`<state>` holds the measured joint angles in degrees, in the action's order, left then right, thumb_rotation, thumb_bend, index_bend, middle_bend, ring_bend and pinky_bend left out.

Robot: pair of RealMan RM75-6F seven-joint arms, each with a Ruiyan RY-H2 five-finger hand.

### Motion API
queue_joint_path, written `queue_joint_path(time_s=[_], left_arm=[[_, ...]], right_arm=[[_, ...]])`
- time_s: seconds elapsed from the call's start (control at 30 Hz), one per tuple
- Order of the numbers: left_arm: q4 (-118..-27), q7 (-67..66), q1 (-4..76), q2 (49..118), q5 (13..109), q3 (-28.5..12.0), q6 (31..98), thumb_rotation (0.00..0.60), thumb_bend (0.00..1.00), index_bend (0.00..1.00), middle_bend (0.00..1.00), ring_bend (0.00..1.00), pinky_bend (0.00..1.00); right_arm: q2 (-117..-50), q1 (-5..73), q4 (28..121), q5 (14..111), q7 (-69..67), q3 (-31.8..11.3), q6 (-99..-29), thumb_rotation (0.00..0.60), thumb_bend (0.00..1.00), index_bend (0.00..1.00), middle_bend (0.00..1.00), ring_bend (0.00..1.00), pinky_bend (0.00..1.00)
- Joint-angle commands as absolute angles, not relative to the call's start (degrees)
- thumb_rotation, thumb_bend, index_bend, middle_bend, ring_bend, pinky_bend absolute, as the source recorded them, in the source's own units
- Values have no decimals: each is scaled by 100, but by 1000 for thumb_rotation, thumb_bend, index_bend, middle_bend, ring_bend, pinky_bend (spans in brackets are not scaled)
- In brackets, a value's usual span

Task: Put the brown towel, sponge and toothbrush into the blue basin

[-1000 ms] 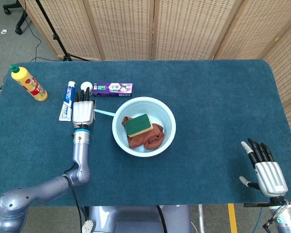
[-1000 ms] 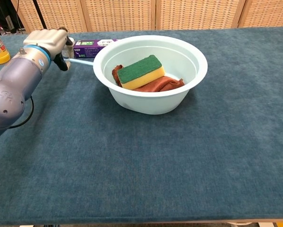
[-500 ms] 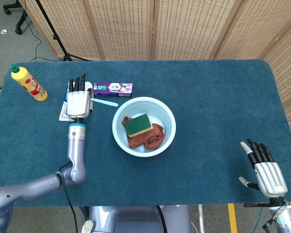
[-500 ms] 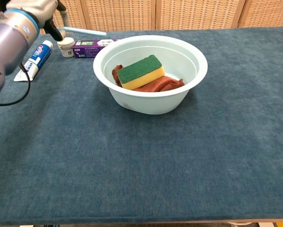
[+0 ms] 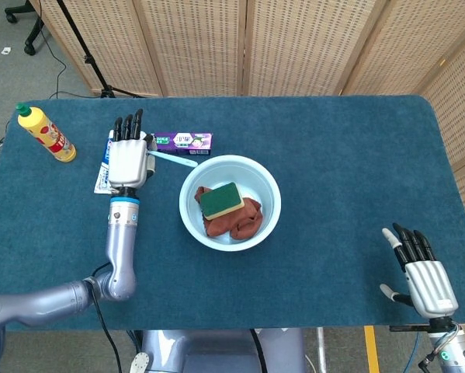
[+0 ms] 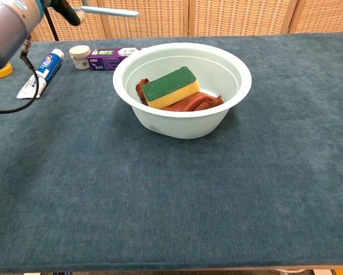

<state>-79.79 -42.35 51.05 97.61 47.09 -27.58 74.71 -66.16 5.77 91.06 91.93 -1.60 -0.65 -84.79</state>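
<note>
Towel (image 5: 236,221) and sponge (image 5: 221,200) in the basin (image 5: 271,186). My left robot hand (image 5: 128,159) holds the toothbrush (image 5: 172,158) raised, left of the basin, grip probably a pinch. Next: carry over the rim, release.

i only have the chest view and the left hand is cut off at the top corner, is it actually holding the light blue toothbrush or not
Observer: Yes. In the head view the left hand holds the light blue toothbrush by one end.
Operator: where does the brush point
Observer: Toward the round pale blue basin; its free end is beside the rim, not over the bowl.
Operator: and the right hand
Observer: The right hand is at the table's near right edge, fingers apart, holding nothing.
</note>
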Motion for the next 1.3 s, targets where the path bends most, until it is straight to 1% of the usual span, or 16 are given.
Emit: queue_joint_path(time_s=[0.03, 0.2, 0.5, 0.77, 0.8, 0.93, 1.0, 1.1, 1.17, 1.23, 1.3], left_arm=[[-8032, -4160, 5175, 9930, 4799, -2664, 7508, 600, 556, 675, 0, 0, 29], [-8180, -4156, 5315, 10249, 4923, -2555, 7589, 600, 555, 675, 0, 0, 29], [-8540, -4285, 5543, 10627, 5104, -2550, 7797, 600, 553, 677, 0, 0, 29], [-8699, -4460, 5639, 10865, 5120, -2424, 7822, 600, 510, 673, 0, 0, 29], [-8703, -4472, 5646, 10888, 5124, -2409, 7819, 600, 498, 658, 0, 0, 29], [-8715, -4488, 5647, 10915, 5138, -2356, 7774, 600, 417, 477, 0, 0, 29], [-8732, -4483, 5636, 10908, 5102, -2354, 7736, 600, 385, 408, 0, 0, 29], [-8736, -4473, 5620, 10884, 5088, -2346, 7702, 600, 338, 240, 0, 0, 29], [-8751, -4481, 5600, 10850, 5052, -2328, 7659, 600, 321, 163, 0, 0, 29], [-8784, -4485, 5583, 10802, 5033, -2324, 7627, 600, 315, 133, 0, 0, 29], [-8802, -4501, 5567, 10754, 5020, -2304, 7594, 600, 314, 128, 0, 0, 29]], right_arm=[[-6605, 576, 9103, 9190, -185, -68, -8484, 600, 105, 11, 0, 0, 0], [-6590, 582, 9083, 9166, -255, -76, -8464, 600, 105, 11, 0, 0, 0], [-6562, 581, 9076, 9191, -343, -74, -8485, 600, 105, 11, 0, 0, 0], [-6537, 567, 9089, 9217, -397, -74, -8531, 600, 105, 11, 0, 0, 0], [-6534, 565, 9088, 9216, -407, -77, -8537, 600, 105, 11, 0, 0, 0], [-6529, 560, 9080, 9212, -442, -85, -8555, 600, 104, 11, 0, 0, 0], [-6529, 560, 9078, 9213, -446, -88, -8559, 600, 104, 11, 0, 0, 0], [-6534, 557, 9075, 9220, -449, -90, -8571, 600, 105, 11, 0, 0, 0], [-6538, 555, 9075, 9229, -453, -92, -8586, 600, 105, 11, 0, 0, 0], [-6543, 552, 9073, 9240, -448, -87, -8591, 600, 105, 11, 0, 0, 0], [-6548, 553, 9073, 9249, -434, -83, -8592, 600, 104, 11, 0, 0, 0]])
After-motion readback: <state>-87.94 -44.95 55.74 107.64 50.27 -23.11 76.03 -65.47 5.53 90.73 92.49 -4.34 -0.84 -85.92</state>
